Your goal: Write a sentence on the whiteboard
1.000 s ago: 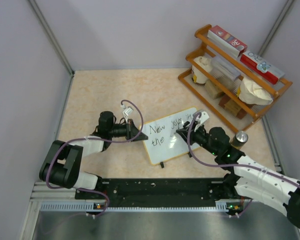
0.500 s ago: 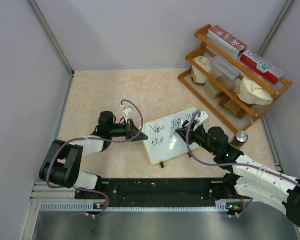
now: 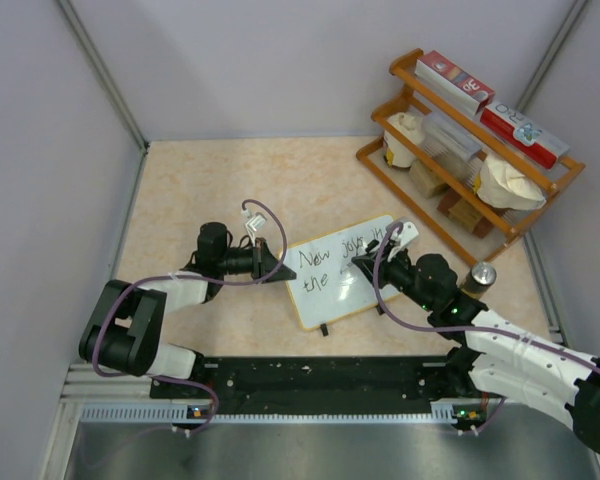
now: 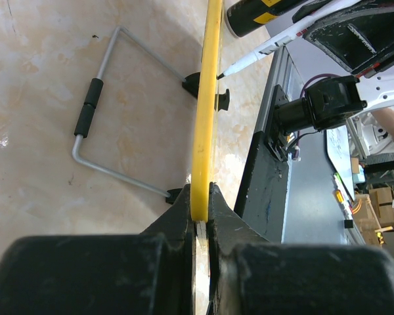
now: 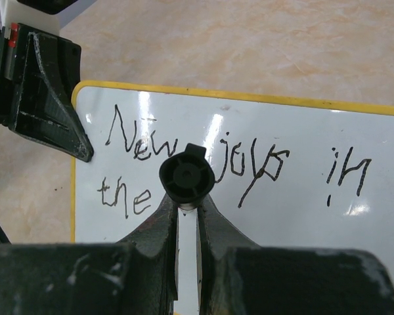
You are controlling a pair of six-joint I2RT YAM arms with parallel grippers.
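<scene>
**At the centre of the overhead view: whiteboard (image 3: 342, 272) braced, marker (image 5: 187, 178) over line two**

In the middle of the worktop (image 3: 210, 190), the whiteboard stands tilted back, with its written face towards the arms' bases at the bottom of the frame. The left gripper (image 4: 199, 203) is clamped on the board's yellow left edge. Its wrist view shows the fingers pinching the rim edge-on. That hold probably steadies the light board, so that pen pressure does not push it back or fold its wire stand (image 4: 92, 108), which is splayed out behind it.

The right gripper (image 5: 187, 207) is closed around the marker, whose black rear end points straight at the wrist camera. The pen therefore meets the board nearly square. In the left wrist view, the white barrel reaches in from the upper right and the tip sits at or just off the writing face. I cannot tell whether it touches.

The top line reads roughly "New joys in". Below it, at the left, stands "the". The marker is just to the right of that word, so I judge the sentence unfinished and the next word due there.

A wooden rack (image 3: 470, 140) stands well apart in the upper right.
</scene>
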